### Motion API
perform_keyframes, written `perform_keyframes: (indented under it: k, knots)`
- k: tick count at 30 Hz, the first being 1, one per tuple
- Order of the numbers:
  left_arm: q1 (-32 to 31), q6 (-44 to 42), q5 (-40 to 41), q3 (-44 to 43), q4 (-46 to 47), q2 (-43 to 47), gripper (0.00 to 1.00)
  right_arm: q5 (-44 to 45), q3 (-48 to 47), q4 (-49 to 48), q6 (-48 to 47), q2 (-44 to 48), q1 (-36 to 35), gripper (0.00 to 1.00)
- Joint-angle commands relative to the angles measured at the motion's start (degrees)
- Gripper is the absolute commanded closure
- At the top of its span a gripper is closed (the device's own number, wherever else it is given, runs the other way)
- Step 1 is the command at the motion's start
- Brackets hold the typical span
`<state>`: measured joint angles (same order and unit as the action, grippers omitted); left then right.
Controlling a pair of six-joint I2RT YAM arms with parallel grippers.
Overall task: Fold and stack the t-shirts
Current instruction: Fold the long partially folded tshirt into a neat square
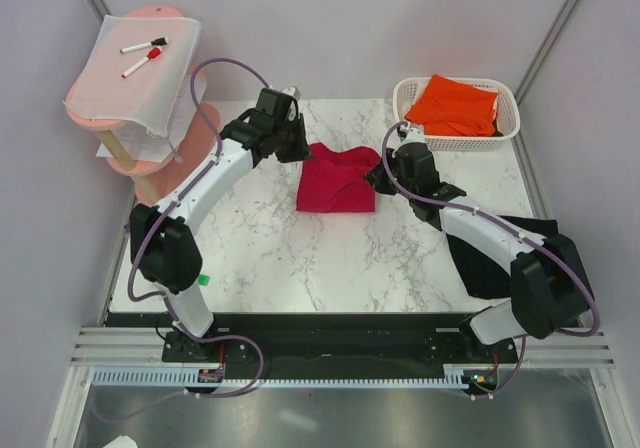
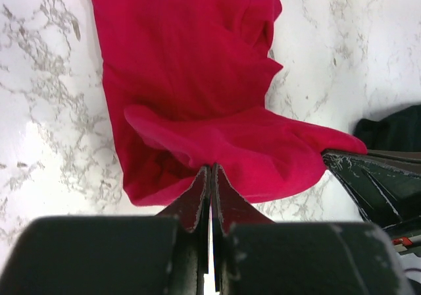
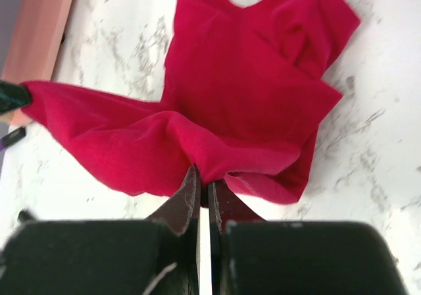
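Both tools are clenched on the crimson t-shirt (image 1: 338, 180): the left gripper (image 2: 210, 170) pinches its edge away from the white basket (image 1: 457, 144), the right gripper (image 3: 202, 174) the edge nearer the basket. The shirt lies on the marble table (image 1: 290, 258) left of the basket, its lifted fold stretched left to right between them. The orange t-shirt (image 1: 455, 106) fills the basket; bare marble lies nearward
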<state>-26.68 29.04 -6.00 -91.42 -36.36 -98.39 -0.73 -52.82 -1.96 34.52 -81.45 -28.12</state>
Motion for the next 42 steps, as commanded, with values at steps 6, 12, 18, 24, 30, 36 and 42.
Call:
perform_keyframes:
  k: [6,12,18,24,30,36,42]
  knots:
    - [1.89,-4.52,1.25,-18.68,-1.78,-14.8,0.98,3.81,-12.56,-7.62,-3.76,-15.2,4.3,0.94]
    - [4.26,-4.34,1.7,-29.16,-2.49,-26.14,0.98,2.85,-20.99,-11.58,-3.67,-27.25,6.85,0.92]
    - [6.37,-3.81,0.21,-37.86,-2.66,-36.51,0.84,5.29,-32.69,-9.91,-3.5,-38.6,9.04,0.86]
    - [7.78,-2.84,2.74,-36.3,-2.75,-34.96,0.0,10.49,-33.76,-16.32,-6.57,-39.32,9.57,0.02]
    - [6.9,-3.46,1.09,-22.86,1.81,-23.98,0.0,8.47,-28.49,-16.24,-8.33,-32.02,9.57,0.02]
    - [4.45,-1.18,-2.52,-10.37,10.76,-17.72,0.01,-3.56,-29.97,-17.47,-5.26,-34.73,9.66,1.0]
    - [3.83,2.07,-9.37,-8.34,14.2,-20.87,0.01,-8.75,-44.2,-11.85,-1.67,-47.91,10.1,1.0]
